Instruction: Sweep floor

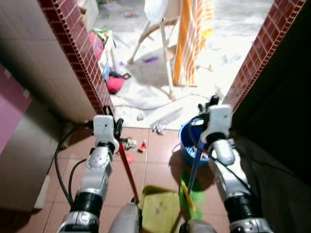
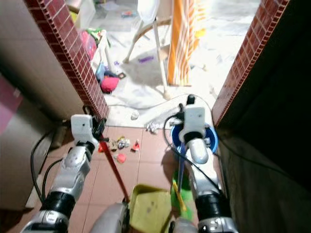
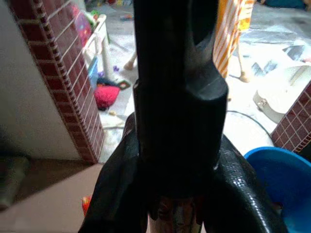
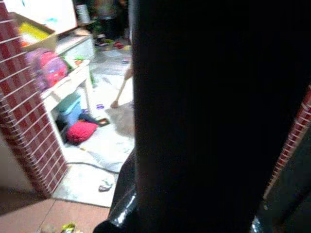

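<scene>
Left end effector (image 1: 116, 127) was clamped on the red dustpan handle (image 1: 127, 167) and your right end effector (image 1: 206, 127) on the blue broom handle (image 1: 194, 167), both poles running back toward you, litter (image 1: 130, 144) lying just ahead, nearer your left arm.

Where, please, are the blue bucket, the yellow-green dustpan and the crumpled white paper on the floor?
blue bucket (image 2: 212, 141): right eye view, on its right rim.
yellow-green dustpan (image 1: 160, 208): left eye view, middle of its tray.
crumpled white paper (image 1: 158, 127): left eye view, its centre.
</scene>
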Robot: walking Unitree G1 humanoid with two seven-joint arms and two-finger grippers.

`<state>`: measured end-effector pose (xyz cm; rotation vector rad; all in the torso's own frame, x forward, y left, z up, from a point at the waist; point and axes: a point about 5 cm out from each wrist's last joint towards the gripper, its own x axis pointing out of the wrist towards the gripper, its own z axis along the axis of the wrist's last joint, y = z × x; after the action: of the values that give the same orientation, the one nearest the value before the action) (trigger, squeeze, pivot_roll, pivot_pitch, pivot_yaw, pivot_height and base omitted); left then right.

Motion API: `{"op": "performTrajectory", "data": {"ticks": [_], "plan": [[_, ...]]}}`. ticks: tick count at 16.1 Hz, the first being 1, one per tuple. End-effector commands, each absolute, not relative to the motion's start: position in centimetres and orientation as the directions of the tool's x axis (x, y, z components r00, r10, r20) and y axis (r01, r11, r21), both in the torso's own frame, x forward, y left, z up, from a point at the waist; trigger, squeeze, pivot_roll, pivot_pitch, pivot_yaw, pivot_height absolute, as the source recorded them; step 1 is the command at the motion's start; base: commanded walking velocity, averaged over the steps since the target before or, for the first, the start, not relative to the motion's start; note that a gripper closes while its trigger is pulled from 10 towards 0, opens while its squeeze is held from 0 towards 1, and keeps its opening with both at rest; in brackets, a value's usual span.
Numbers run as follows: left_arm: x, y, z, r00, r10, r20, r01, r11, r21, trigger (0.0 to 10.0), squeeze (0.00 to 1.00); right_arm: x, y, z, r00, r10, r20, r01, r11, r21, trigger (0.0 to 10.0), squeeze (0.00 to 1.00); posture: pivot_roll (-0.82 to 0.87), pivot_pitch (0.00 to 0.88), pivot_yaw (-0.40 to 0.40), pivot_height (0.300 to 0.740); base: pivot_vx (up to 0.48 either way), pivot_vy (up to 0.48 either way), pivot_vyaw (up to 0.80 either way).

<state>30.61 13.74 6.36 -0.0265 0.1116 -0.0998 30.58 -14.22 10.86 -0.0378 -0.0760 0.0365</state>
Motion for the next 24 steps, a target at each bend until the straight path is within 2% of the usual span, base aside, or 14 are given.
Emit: {"op": "performTrajectory", "data": {"ticks": [1, 6, 8, 12, 14, 16, 17, 19, 24], "plan": [[30.8, 14.8, 7.5, 0.992, -0.098, -0.076, 0.106, 0.989, 0.105, 10.0, 0.00, 30.4, -14.8, 11.3, 0.994, 0.005, 0.106, -0.003, 1.000, -0.018, 10.0, 0.00, -0.02, 0.029, 0.059, 0.740, 0.000, 0.000, 0.00], [29.1, 15.1, 6.9, 0.993, -0.068, -0.098, 0.079, 0.991, 0.112, 10.0, 0.00, 29.5, -16.2, 9.6, 0.997, -0.070, 0.031, 0.071, 0.997, -0.039, 10.0, 0.00, -0.01, 0.000, 0.017, 0.740, 0.000, 0.000, 0.00], [28.4, 14.7, 5.6, 0.986, -0.077, -0.146, 0.083, 0.996, 0.035, 10.0, 0.00, 29.7, -15.8, 9.6, 0.999, -0.042, 0.034, 0.044, 0.997, -0.064, 10.0, 0.00, -0.04, 0.000, -0.013, 0.740, 0.000, 0.000, 0.00], [28.8, 13.6, 4.3, 0.977, -0.110, -0.183, 0.122, 0.991, 0.053, 10.0, 0.00, 30.3, -15.2, 10.2, 0.997, 0.069, 0.037, -0.062, 0.983, -0.175, 10.0, 0.00, -0.08, 0.000, -0.104, 0.740, 0.000, 0.000, 0.00], [29.0, 13.6, 4.5, 0.980, -0.106, -0.171, 0.120, 0.990, 0.071, 10.0, 0.00, 30.3, -15.0, 10.1, 0.996, 0.085, 0.037, -0.077, 0.981, -0.175, 10.0, 0.00, -0.07, 0.000, -0.068, 0.740, 0.000, 0.000, 0.00], [29.1, 14.9, 4.4, 0.984, -0.046, -0.171, 0.056, 0.997, 0.050, 10.0, 0.00, 30.4, -14.3, 9.8, 0.995, 0.080, 0.054, -0.072, 0.987, -0.144, 10.0, 0.00, -0.10, 0.000, 0.055, 0.740, 0.000, 0.000, 0.00], [29.2, 15.4, 4.3, 0.984, -0.020, -0.178, 0.028, 0.999, 0.044, 10.0, 0.00, 30.4, -14.2, 9.7, 0.995, 0.080, 0.061, -0.071, 0.988, -0.136, 10.0, 0.00, -0.10, 0.000, 0.082, 0.740, 0.000, 0.000, 0.00], [29.5, 15.9, 4.2, 0.982, 0.021, -0.189, -0.018, 1.000, 0.016, 10.0, 0.00, 30.6, -14.2, 9.7, 0.995, 0.074, 0.069, -0.064, 0.989, -0.130, 10.0, 0.00, -0.11, 0.000, 0.101, 0.740, 0.000, 0.000, 0.00], [29.5, 15.9, 4.2, 0.982, 0.021, -0.189, -0.018, 1.000, 0.016, 10.0, 0.00, 30.6, -14.2, 9.7, 0.995, 0.074, 0.069, -0.064, 0.989, -0.130, 10.0, 0.00, -0.11, 0.000, 0.101, 0.740, 0.000, 0.000, 0.00]]}}
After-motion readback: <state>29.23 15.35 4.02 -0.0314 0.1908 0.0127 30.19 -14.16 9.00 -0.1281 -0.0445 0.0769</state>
